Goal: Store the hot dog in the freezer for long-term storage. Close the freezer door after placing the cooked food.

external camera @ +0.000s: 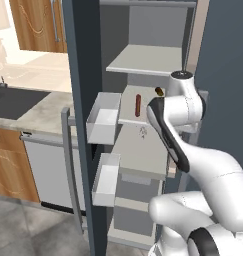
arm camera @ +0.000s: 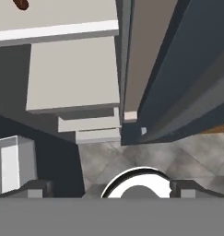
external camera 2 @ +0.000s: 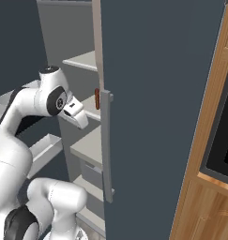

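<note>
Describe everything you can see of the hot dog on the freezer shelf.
The hot dog is a small, thin, reddish-brown rod with rounded ends and a smooth, even surface. It lies flat on a pale grey shelf inside the open freezer, lengthwise front to back, near the shelf's middle. Nothing touches it but the shelf. A shorter dark-brown lump sits apart from it, further back and right. In the right base view just a sliver of it shows past a door edge; the hand view catches one end.
</note>
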Controlling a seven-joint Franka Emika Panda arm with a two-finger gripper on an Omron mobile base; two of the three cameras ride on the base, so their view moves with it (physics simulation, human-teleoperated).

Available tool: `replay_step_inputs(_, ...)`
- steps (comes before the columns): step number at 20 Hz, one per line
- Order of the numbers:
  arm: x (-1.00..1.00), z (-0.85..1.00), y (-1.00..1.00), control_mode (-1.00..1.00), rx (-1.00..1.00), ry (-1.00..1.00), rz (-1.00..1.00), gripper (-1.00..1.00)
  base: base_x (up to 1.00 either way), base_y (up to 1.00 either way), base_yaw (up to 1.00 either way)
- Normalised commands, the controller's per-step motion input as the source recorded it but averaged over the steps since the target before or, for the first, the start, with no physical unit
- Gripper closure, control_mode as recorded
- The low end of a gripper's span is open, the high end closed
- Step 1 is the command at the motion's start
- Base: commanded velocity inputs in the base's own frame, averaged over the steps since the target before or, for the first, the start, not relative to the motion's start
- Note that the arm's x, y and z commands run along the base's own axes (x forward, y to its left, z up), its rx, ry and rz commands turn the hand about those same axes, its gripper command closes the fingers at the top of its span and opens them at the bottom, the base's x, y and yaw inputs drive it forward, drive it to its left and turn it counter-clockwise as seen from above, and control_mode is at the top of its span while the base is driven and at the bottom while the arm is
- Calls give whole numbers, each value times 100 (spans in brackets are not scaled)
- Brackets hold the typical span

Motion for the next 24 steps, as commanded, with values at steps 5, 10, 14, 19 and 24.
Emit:
replay_step_inputs(5,-53,0,-1,-100,0,-9,16,-100,0,0,0)
replay_step_inputs(10,-43,0,0,-100,0,-11,15,-100,0,0,0)
replay_step_inputs(14,-26,0,0,-100,0,-1,16,-100,0,0,0)
replay_step_inputs(19,-13,-1,2,-100,0,0,14,-100,0,0,0)
replay_step_inputs(24,0,-15,1,-100,0,2,8,-100,0,0,0)
